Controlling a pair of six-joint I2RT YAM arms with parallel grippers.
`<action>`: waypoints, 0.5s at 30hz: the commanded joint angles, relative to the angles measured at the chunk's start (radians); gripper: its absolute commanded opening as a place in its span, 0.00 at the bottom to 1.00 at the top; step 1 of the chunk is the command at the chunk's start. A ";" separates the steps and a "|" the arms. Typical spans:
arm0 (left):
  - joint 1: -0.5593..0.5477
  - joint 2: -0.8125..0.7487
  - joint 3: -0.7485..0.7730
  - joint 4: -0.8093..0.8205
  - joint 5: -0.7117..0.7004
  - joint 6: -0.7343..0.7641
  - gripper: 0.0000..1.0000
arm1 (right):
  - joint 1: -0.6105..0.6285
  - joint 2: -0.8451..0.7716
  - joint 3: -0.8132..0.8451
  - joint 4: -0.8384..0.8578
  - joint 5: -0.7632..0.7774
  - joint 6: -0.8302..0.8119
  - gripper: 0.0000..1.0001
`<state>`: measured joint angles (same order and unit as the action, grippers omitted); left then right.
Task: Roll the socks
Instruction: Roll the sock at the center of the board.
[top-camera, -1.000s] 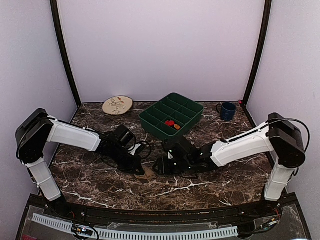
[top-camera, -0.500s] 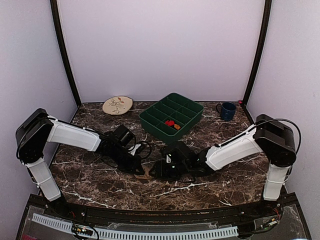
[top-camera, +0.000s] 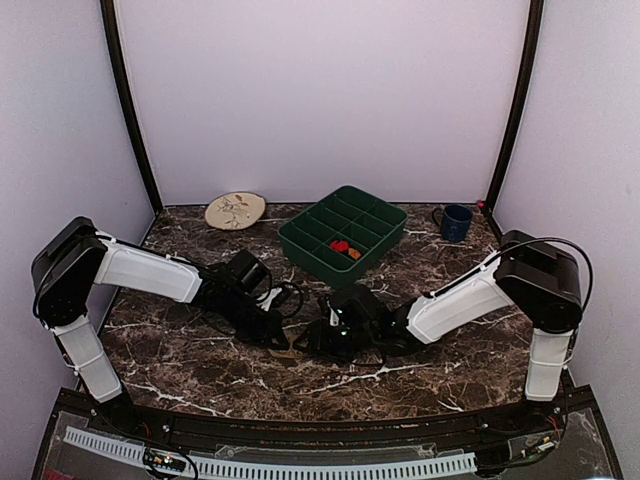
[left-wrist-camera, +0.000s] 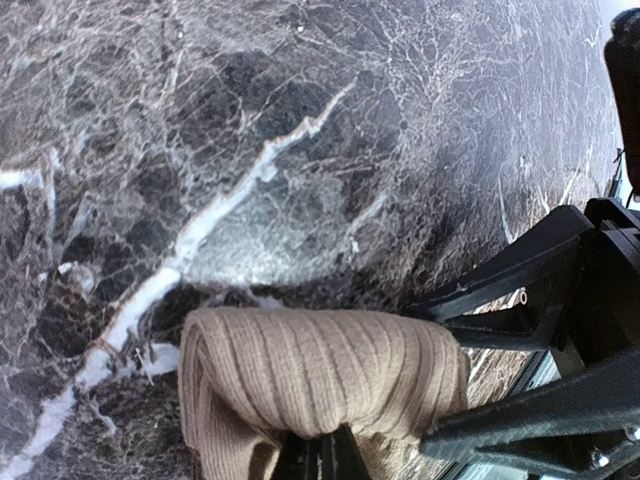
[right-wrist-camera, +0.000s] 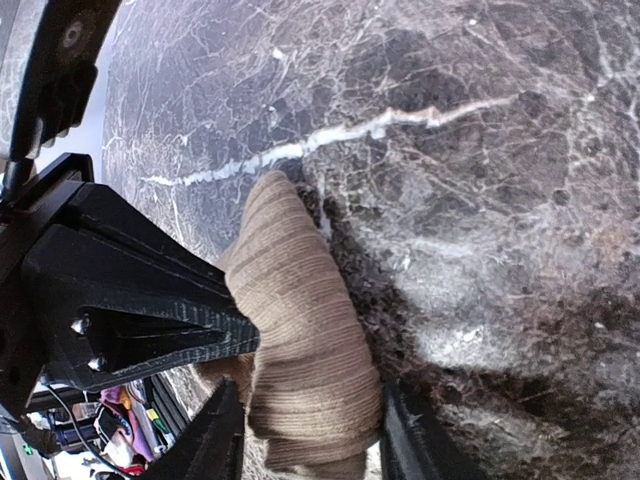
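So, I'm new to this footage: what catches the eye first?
Both grippers meet near the front centre of the table over a rolled tan sock: the left gripper pinches it, the right gripper straddles it with open jaws. Behind stands a green compartment tray holding something red-orange.

Tan ribbed sock (left-wrist-camera: 320, 375), dark brown white-veined marble table (top-camera: 450, 352), green tray (top-camera: 310, 250), navy mug (top-camera: 456, 222)

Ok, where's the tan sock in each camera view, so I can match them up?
Left wrist: tan sock at bottom centre, pinched by the left gripper.
Right wrist: lower centre, between the right gripper's fingers.
Top external: low centre, almost hidden where the left gripper and right gripper meet.
Shared landmark: the left gripper, at the sock in every view.
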<state>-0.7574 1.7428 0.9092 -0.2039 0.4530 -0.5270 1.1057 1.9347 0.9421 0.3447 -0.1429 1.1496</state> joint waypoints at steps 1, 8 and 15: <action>-0.003 0.038 -0.019 -0.033 -0.050 0.014 0.00 | -0.004 0.038 -0.018 0.028 -0.019 0.020 0.37; -0.002 0.046 -0.011 -0.037 -0.048 0.014 0.00 | -0.004 0.050 -0.013 0.035 -0.025 0.013 0.20; -0.001 0.040 -0.001 -0.053 -0.053 0.003 0.00 | -0.003 0.040 0.016 -0.019 0.004 -0.072 0.00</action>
<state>-0.7574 1.7485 0.9108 -0.2012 0.4583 -0.5270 1.1042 1.9617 0.9409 0.3649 -0.1600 1.1427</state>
